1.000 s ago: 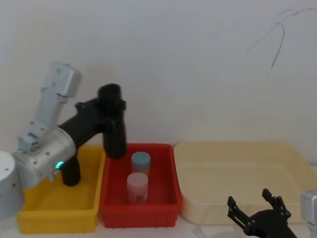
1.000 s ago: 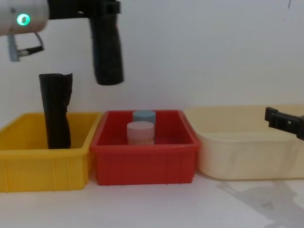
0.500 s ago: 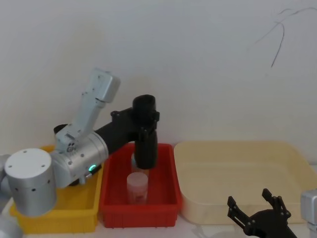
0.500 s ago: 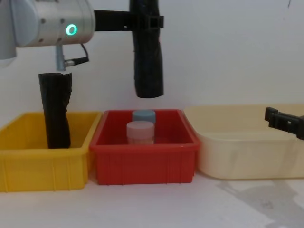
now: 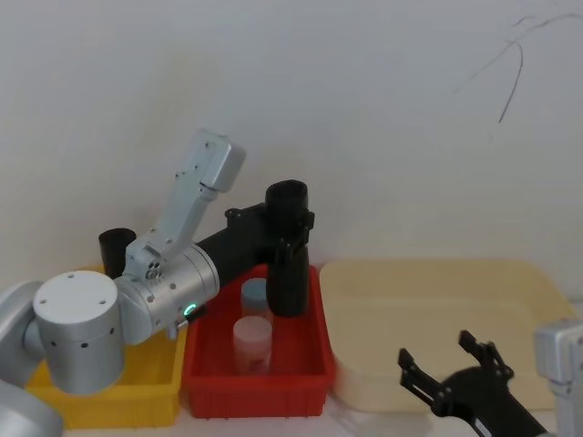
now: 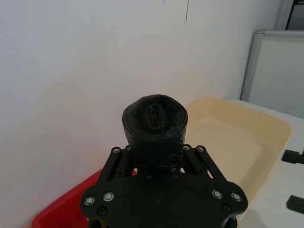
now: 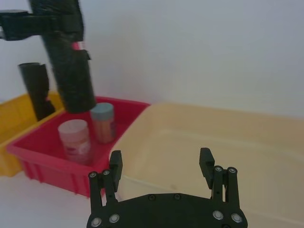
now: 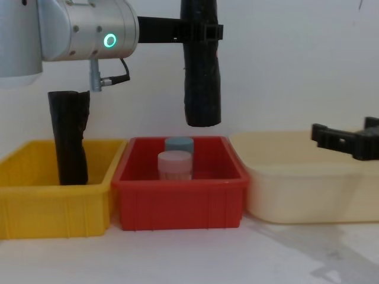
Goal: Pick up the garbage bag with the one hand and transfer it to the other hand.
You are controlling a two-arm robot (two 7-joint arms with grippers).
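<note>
The tightly rolled black plastic garbage bag (image 8: 201, 89) was held upright above the red rectangular plastic bin (image 8: 177, 195), clamped near its top by the green-ringed left gripper (image 8: 201, 31). The black two-finger right gripper (image 7: 161, 159) was positioned low before the cream plastic tub (image 8: 284, 195), with its fingers spread apart.

Black garbage bag (image 8: 201, 89) — yellow bin (image 8: 53, 213), red bin (image 8: 177, 207), cream bin (image 8: 296, 198).

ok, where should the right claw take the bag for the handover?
Probably the bare lower half, coming in level from the robot's right. The bag hangs upright above the red bin, and the left claw is shut on its upper part, leaving the length below free. The right claw is open.
</note>
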